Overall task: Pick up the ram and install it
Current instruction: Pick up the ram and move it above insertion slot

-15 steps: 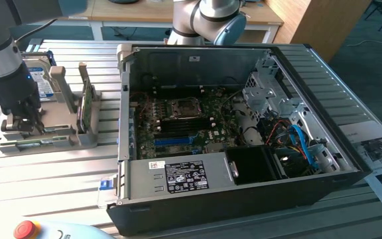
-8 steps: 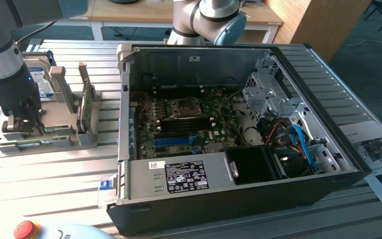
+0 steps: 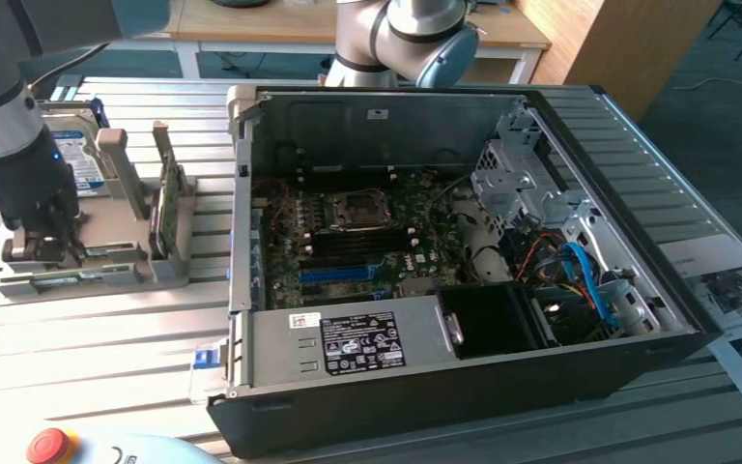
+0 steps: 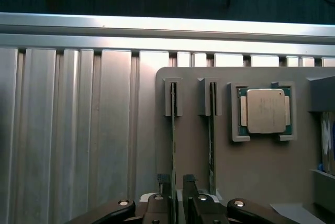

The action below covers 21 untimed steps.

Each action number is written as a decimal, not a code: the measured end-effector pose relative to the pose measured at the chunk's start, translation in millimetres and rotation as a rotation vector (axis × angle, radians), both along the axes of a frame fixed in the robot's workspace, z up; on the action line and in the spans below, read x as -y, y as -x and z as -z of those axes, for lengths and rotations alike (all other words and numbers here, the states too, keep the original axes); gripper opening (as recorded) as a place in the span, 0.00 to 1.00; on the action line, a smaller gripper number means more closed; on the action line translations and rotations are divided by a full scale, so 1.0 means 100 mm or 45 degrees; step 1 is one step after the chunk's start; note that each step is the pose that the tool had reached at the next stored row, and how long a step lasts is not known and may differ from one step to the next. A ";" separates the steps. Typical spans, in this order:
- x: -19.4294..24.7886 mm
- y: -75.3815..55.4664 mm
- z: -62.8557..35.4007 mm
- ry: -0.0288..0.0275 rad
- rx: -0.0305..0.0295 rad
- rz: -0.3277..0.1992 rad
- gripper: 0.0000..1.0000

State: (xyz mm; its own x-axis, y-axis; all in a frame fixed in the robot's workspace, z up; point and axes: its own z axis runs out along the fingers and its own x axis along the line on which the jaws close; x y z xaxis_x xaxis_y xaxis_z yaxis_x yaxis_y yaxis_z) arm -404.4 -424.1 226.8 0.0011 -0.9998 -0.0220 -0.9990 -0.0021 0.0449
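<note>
Green and thin, the ram [image 4: 173, 145] stands on its long edge in a matte grey holder plate [image 4: 251, 177], showing the wrist view little more than a dark, narrow line. Its long axis runs straight out ahead of the claw [image 4: 176, 183], parallel to the ribs of the brushed aluminium table [image 4: 78, 130]. Its far end sits in a squared, notched grey post near the plate's round-cornered edge. The claw's black fingers [image 4: 189, 185] stand apart, one on each flat face of the stick, straddling its near end without clamping it; a gap is plain at the finger nearer the rest of the plate. Just beside the claw on that side, a second stick [image 4: 211, 145] stands in a matching slot, parallel to the first. That leaves the finger only a narrow lane of grey plate between the two boards. Farther that way a square processor [image 4: 263, 110] with a dull metal lid lies flat in a cornered pocket. On the claw's other side the plate ends close by, and bare ribbed aluminium gives free room. In the exterior view the claw [image 3: 51, 242] hangs low over the holder. An upright green card [image 3: 165, 208] stands between it and the open black computer case [image 3: 410, 406], which lies well apart toward the exterior view's right.
</note>
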 end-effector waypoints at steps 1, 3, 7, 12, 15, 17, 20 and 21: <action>0.001 0.00 -0.001 0.0000 -0.0001 0.000 0.24; 0.001 0.00 0.000 0.0000 0.0000 0.000 0.24; 0.002 0.00 0.016 -0.0001 0.0000 0.000 0.24; 0.002 0.00 0.084 0.0000 0.0000 0.000 0.24; 0.002 0.00 0.119 -0.0001 0.0000 0.000 0.24; 0.002 0.00 0.136 0.0000 0.0000 0.000 0.24; 0.002 0.00 0.157 0.0000 -0.0001 0.000 0.24; 0.002 0.00 0.160 0.0001 -0.0002 0.000 0.24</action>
